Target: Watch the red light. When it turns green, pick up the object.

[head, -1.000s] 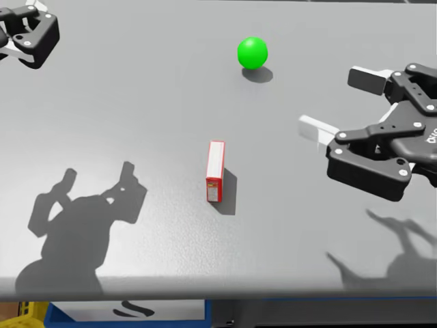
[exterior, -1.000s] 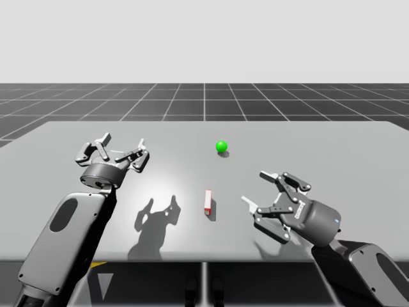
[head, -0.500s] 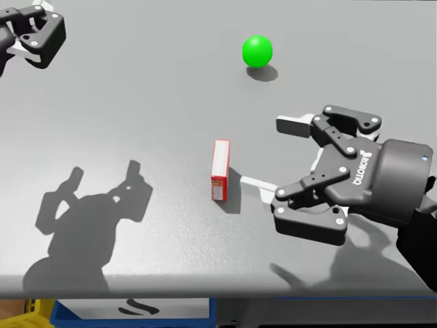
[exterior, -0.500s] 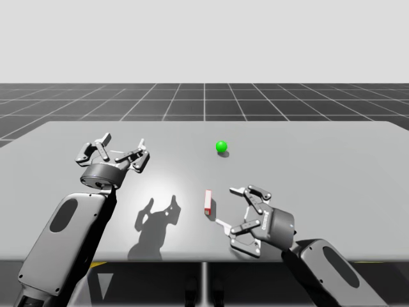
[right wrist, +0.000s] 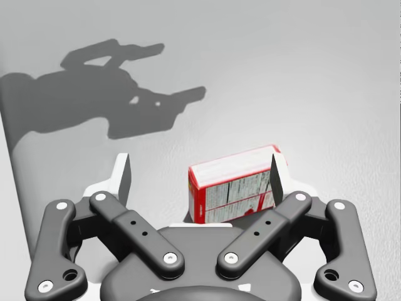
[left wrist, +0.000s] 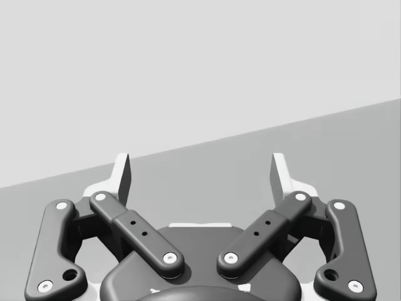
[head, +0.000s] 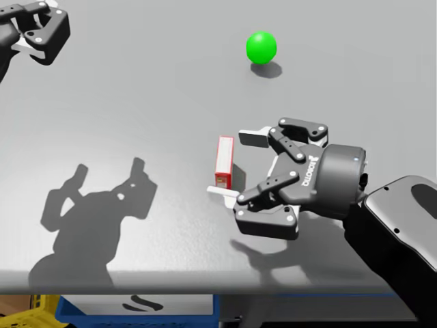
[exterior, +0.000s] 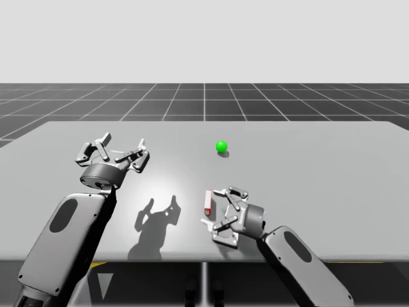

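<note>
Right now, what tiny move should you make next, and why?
Probably move my open right end effector further toward the red box. The light is green, and the right wrist view shows the box lying on the table just beyond the open fingers, nearer one finger than the other, so closing should wait.

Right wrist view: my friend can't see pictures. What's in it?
A red box sits on the grey table just beyond the open fingers of my right gripper, nearer one finger than the other. Beyond it falls a dark gripper-shaped shadow.
</note>
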Controlling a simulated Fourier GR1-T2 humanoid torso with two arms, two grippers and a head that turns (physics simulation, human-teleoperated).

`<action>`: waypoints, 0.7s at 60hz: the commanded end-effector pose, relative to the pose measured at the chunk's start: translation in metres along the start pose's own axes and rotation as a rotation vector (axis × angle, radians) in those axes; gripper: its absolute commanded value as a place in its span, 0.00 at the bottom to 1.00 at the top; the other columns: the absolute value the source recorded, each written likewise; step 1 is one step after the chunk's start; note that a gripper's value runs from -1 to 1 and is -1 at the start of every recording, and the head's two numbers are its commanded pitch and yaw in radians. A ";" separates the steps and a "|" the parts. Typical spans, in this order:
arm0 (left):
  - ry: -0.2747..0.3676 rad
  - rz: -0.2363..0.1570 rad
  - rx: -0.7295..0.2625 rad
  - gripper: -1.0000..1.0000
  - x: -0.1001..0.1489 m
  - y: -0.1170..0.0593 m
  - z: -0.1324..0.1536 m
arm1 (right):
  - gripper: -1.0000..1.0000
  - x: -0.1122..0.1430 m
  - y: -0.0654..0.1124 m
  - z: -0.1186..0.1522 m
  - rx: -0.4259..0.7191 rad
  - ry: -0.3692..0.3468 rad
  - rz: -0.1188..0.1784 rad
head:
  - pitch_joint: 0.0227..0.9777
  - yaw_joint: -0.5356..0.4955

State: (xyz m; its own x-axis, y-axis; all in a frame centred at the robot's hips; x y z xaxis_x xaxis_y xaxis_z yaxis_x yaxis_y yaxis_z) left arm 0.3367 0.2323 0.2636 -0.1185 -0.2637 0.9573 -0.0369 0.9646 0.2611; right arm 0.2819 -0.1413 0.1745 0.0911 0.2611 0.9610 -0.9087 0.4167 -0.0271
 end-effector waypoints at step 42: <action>0.000 0.001 -0.006 0.00 0.000 0.000 0.000 | 0.00 -0.025 -0.022 -0.048 -0.019 0.077 0.031 | 0.92 0.52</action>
State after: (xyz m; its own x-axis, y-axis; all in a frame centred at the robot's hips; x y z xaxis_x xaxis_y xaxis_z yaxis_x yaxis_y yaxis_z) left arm 0.3363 0.2321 0.2634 -0.1187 -0.2629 0.9575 -0.0318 0.9648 0.2610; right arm 0.3167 -0.1182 0.1438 0.0936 0.3303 0.9392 -0.9017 0.4282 -0.0608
